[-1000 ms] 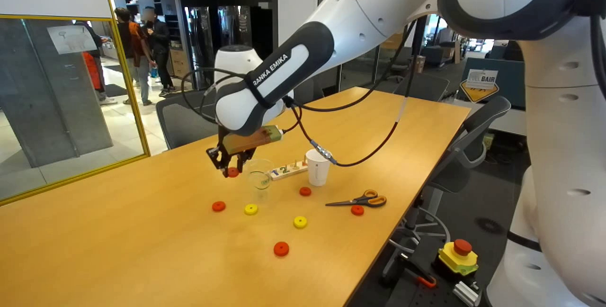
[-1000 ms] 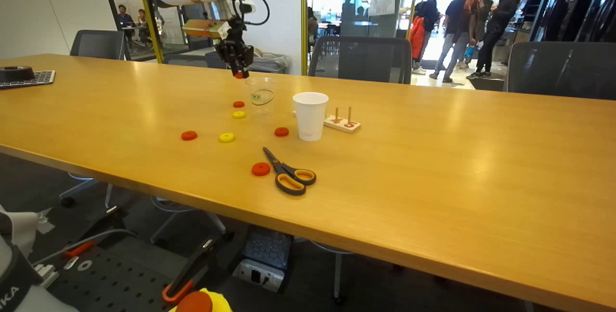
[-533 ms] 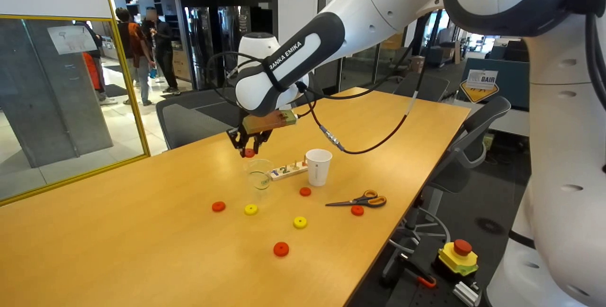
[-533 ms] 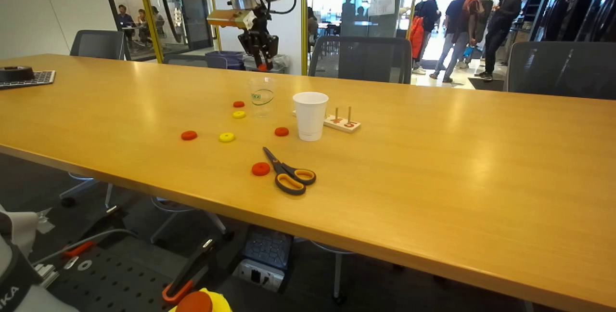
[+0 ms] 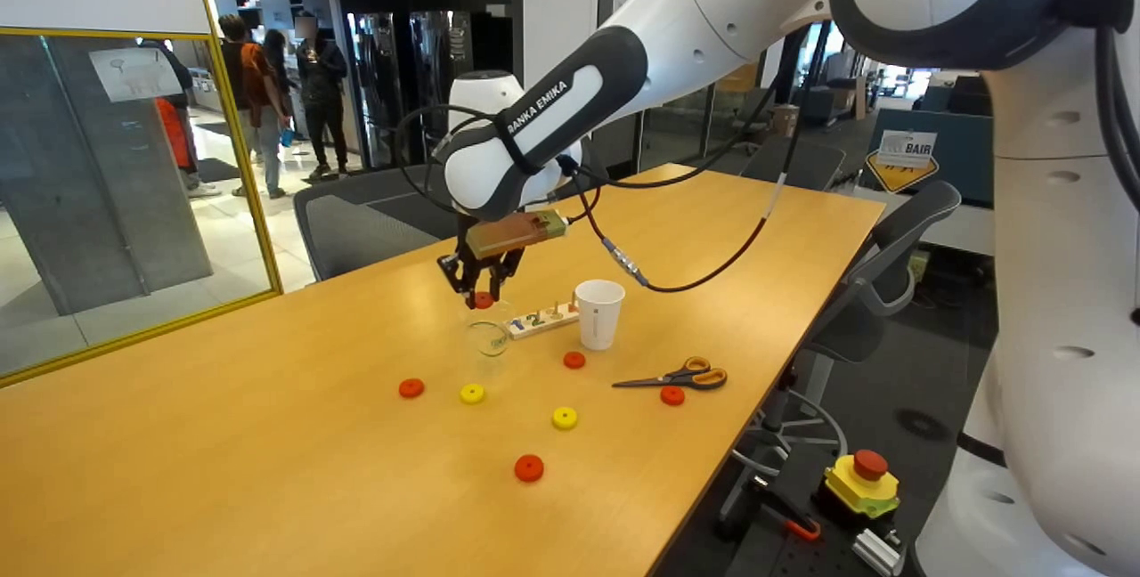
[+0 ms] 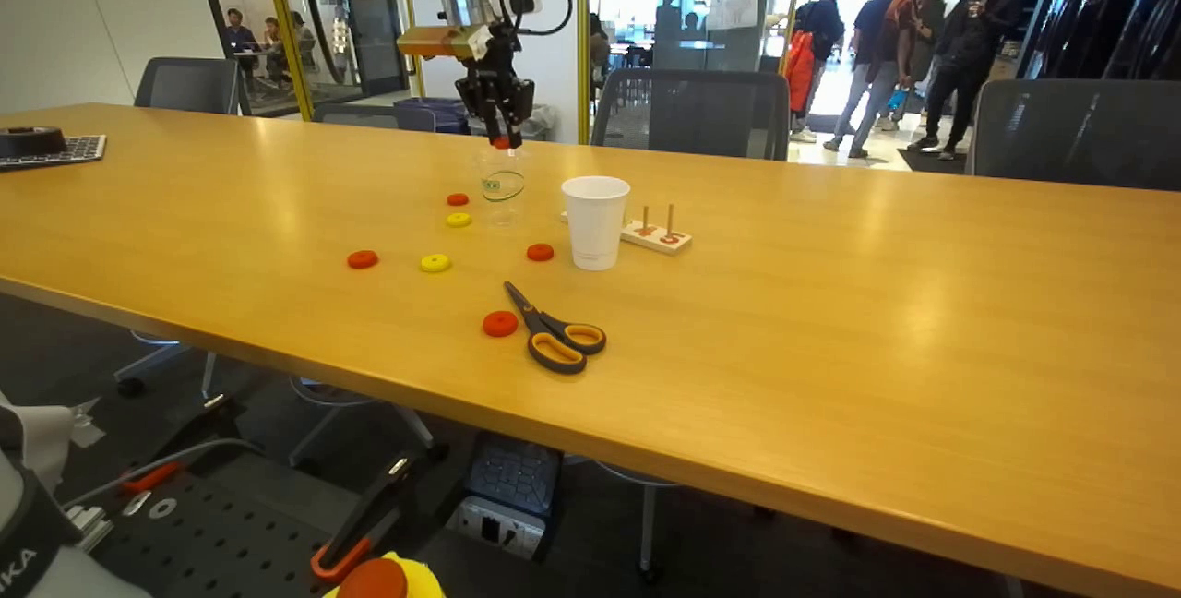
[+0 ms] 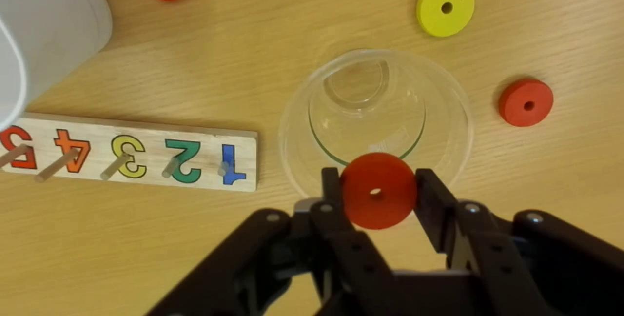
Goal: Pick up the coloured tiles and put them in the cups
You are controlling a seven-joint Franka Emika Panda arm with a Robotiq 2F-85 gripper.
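My gripper (image 7: 376, 187) is shut on a red tile (image 7: 382, 172), gripped by its edges, hole facing the wrist camera. Beneath it stands the clear cup (image 7: 363, 126), upright; the tile overlaps the near part of its mouth in the wrist view. In an exterior view the held tile (image 6: 501, 143) shows right at rim height of the clear cup (image 6: 503, 199). The white cup (image 5: 599, 314) stands upright to one side. On the table lie two yellow tiles (image 5: 472, 394) and several red tiles (image 5: 529, 468), spread in front of the cups.
A wooden pegboard with numbers (image 7: 129, 152) lies between the two cups, its pegs pointing up. Orange-handled scissors (image 5: 686, 377) rest beside a red tile near the table edge. A keyboard (image 6: 83, 150) is at the table's far end in an exterior view.
The gripper has moved with the red tile from beside the clear cup to over it, rising first and then dropping slightly. The tiles on the table and both cups have stayed put.
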